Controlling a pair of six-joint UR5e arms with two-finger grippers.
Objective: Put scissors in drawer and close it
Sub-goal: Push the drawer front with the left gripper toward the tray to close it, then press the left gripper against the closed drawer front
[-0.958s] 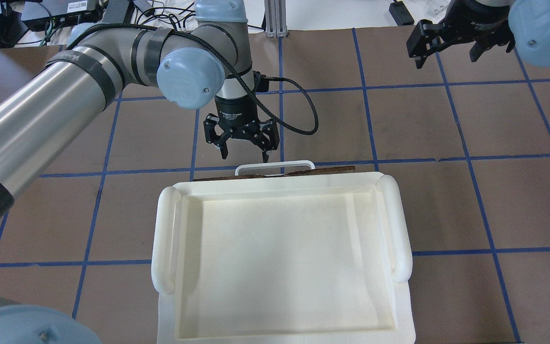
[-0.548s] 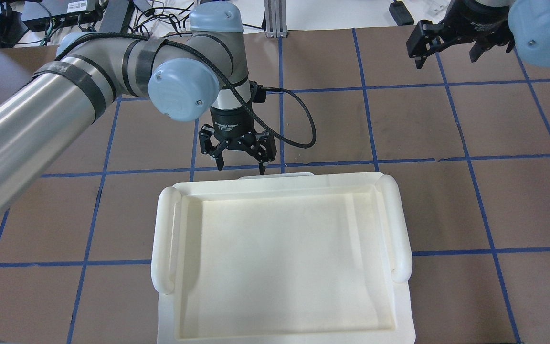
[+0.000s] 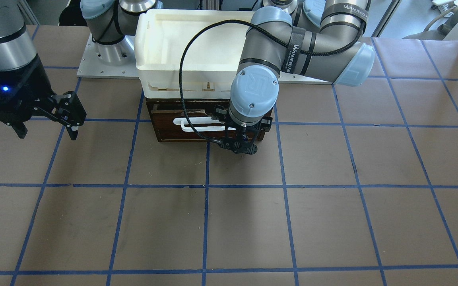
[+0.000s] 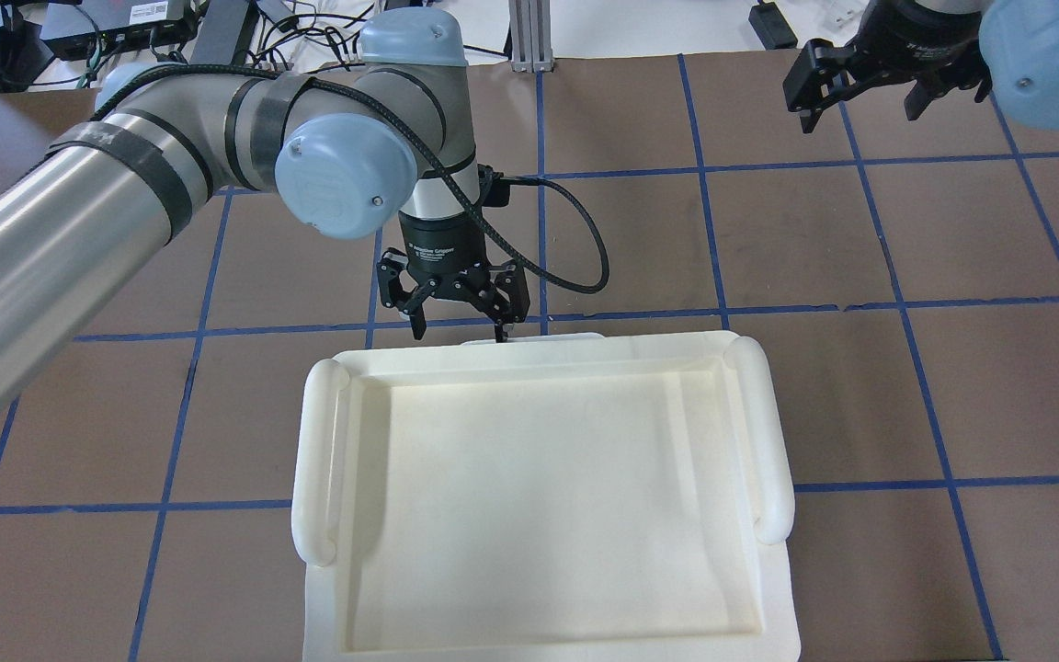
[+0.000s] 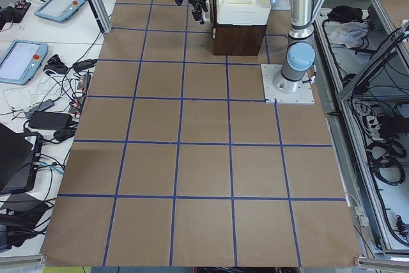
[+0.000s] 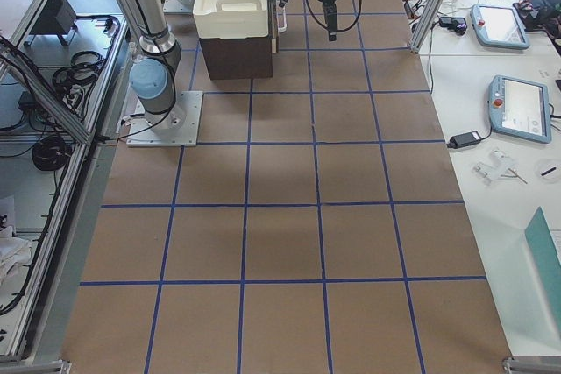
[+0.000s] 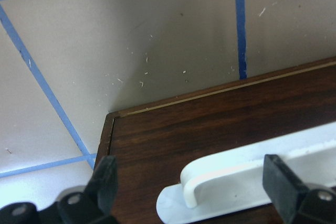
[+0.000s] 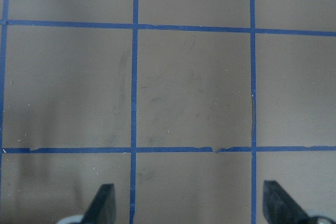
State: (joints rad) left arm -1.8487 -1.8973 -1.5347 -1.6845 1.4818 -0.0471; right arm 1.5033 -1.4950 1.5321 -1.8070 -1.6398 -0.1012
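Note:
The dark brown drawer (image 3: 165,128) sits pushed in under a white tray, its front flush with the cabinet. Its white bar handle (image 3: 191,124) shows as a thin sliver in the overhead view (image 4: 566,336). My left gripper (image 4: 459,333) is open and close against the drawer front (image 7: 210,124). Its fingers (image 7: 105,182) straddle one end of the handle (image 7: 247,177) and hold nothing. My right gripper (image 4: 859,112) hangs open and empty over bare table at the far left in the front-facing view (image 3: 48,133). The scissors are hidden.
The white tray (image 4: 318,460) rests on top of the drawer cabinet and covers it from above. Brown table with a blue tape grid (image 8: 134,93) surrounds the cabinet. Cables and control tablets (image 5: 22,59) lie on side benches.
My left gripper has moved toward the tray. The drawer's dark front edge and protruding handle slid back under the tray; only a sliver of handle still shows. The right arm has not moved.

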